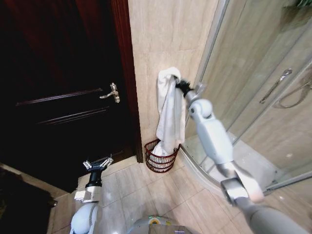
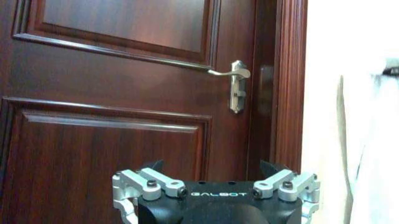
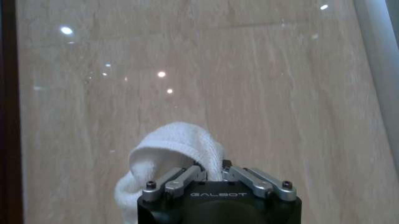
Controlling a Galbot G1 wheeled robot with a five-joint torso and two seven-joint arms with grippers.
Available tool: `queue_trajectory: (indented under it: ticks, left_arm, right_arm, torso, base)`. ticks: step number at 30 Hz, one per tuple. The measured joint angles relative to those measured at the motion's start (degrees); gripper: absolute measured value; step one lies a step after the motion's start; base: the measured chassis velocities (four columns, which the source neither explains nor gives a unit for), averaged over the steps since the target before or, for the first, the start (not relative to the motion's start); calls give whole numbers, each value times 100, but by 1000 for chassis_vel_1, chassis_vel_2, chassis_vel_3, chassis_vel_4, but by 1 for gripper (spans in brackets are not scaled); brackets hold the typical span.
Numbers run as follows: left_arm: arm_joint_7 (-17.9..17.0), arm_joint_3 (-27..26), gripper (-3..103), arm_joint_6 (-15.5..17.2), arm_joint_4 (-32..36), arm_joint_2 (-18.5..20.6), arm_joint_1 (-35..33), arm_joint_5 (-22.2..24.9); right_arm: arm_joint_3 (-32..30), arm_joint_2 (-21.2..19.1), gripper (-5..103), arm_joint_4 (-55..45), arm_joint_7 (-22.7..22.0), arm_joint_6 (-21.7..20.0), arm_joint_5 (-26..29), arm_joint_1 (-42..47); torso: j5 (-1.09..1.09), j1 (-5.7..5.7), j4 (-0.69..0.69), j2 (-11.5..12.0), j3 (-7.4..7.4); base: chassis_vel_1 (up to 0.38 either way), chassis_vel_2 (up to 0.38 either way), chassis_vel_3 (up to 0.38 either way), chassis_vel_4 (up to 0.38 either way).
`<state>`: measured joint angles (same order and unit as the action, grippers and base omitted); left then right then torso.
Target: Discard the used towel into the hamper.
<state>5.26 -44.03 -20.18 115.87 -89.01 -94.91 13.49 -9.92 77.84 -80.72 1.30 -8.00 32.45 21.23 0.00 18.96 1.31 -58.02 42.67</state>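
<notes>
The towel (image 3: 177, 147) is hiding the right gripper's (image 3: 212, 169) fingertips, and its hanging end is covering part of the hamper (image 1: 161, 157).

Towel (image 1: 170, 113) hangs straight down from the right gripper (image 1: 178, 85), its bottom end already inside the hamper (image 1: 161, 157), filling much of the mouth. Wall (image 1: 168, 34) is tight behind, door frame (image 1: 127, 73) just to the left, shower glass (image 1: 253, 63) close on the right. Bare floor (image 1: 146, 190) in front lies open. Left gripper (image 1: 97, 163) sits low by the door (image 1: 58, 87), well apart.
</notes>
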Motion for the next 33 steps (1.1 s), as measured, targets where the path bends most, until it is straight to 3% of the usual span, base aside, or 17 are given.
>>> queue_trajectory:
  ticks: [14, 33]
  left_arm:
    - [-13, 195, 100, -33, -59, -90, 27, -134]
    - [-80, 223, 100, -32, 6, -122, 1, -193]
  right_arm:
    - [-389, 140, 8, 133, -168, 204, 797, 1034]
    - [-971, 505, 8, 1868, 536, 760, -386, 1642]
  torso:
    - [1, -1, 2, 0, -1]
    - [1, -1, 1, 0, 0]
  base:
    - [0, 0, 0, 0]
    - [0, 0, 0, 0]
